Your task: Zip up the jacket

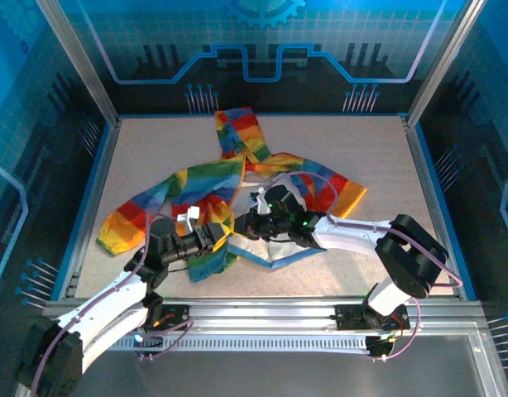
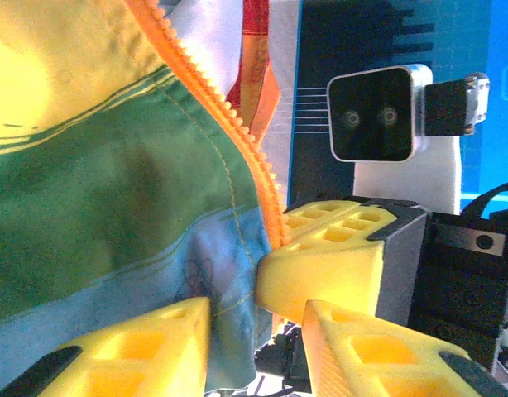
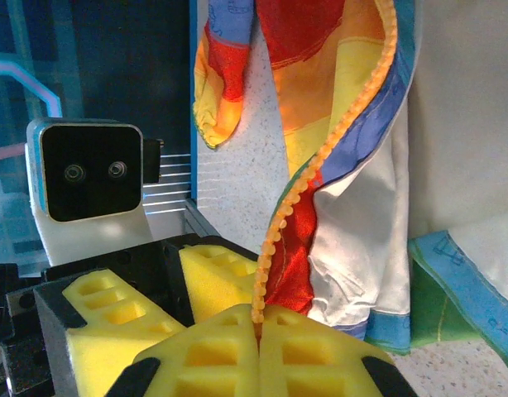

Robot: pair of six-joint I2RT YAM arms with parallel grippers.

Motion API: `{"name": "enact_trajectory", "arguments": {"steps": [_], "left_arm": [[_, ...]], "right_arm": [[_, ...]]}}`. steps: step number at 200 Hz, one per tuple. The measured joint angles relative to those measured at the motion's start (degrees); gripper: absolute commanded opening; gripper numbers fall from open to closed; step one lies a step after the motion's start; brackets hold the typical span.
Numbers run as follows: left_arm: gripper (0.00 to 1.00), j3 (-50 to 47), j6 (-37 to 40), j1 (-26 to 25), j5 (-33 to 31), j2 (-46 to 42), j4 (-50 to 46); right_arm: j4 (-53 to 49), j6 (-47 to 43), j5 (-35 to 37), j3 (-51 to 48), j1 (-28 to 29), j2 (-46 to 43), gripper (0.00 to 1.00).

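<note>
Overhead, the jacket [image 1: 237, 186] lies open mid-table, with the left gripper [image 1: 219, 236] and right gripper [image 1: 256, 223] meeting at its near hem and bare table all round. From the left wrist, the left pincer stands part-open and clamps nothing. The orange zipper edge [image 2: 229, 116] slants down to the right pincer's finger just above. From the right wrist, that pincer is pinched tight on the zipper's lower end, and the teeth climb away up-right.

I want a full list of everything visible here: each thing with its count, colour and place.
jacket: one, rainbow stripes with white lining, lying open mid-table
zipper teeth: one row, orange, along the jacket edge
table: one, speckled beige, under everything
walls: blue, around the table
left end effector: one, yellow fingers, apart, at the jacket's blue stripe
right end effector: one, yellow fingers, shut on the zipper teeth
</note>
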Motion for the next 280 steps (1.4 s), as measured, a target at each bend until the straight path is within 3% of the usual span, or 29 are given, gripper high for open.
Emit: {"name": "enact_trajectory", "arguments": {"steps": [32,59,65,84,99,170,187,217,228,259,280], "left_arm": [[0.21,-0.1,-1.1,0.0,0.0,0.6,2.0],[0.00,-0.7,-1.4,0.2,0.0,1.5,2.8],[0.00,-0.8,-1.6,0.3,0.0,1.7,2.9],[0.00,-0.8,-2.1,0.3,0.0,1.6,2.9],[0.00,-0.8,-2.0,0.3,0.2,1.4,3.0],[0.00,-0.7,0.1,0.3,2.4,-0.2,1.9],[0.00,-0.6,0.7,0.3,3.0,-0.2,1.2],[0.00,-0.3,1.4,0.3,3.6,-0.2,-0.3],[0.00,-0.2,1.6,0.3,3.7,-0.3,-0.5],[0.21,0.1,2.3,0.3,3.8,-0.2,-0.7],[0.23,0.3,2.1,0.5,4.5,0.3,-0.4]], "right_arm": [[1.8,1.4,0.0,-0.6,-0.2,0.3,0.00],[3.9,2.8,0.0,-1.3,-0.3,0.8,0.00],[4.2,3.0,0.0,-1.5,-0.3,0.9,0.01],[5.5,4.4,0.0,-2.3,-0.4,1.0,0.21],[6.3,4.8,0.0,-3.0,-0.7,1.0,0.28],[7.2,5.5,-1.7,-3.6,-3.3,1.1,0.34],[7.5,5.5,-2.7,-3.4,-3.5,1.8,0.30],[7.7,5.3,-4.3,-2.7,-3.6,3.4,0.00],[7.8,5.3,-4.4,-2.6,-3.6,3.4,0.00],[7.8,4.8,-4.5,-2.3,-3.6,3.4,0.00],[7.7,4.3,-4.6,-2.1,-3.6,3.4,0.00]]}}
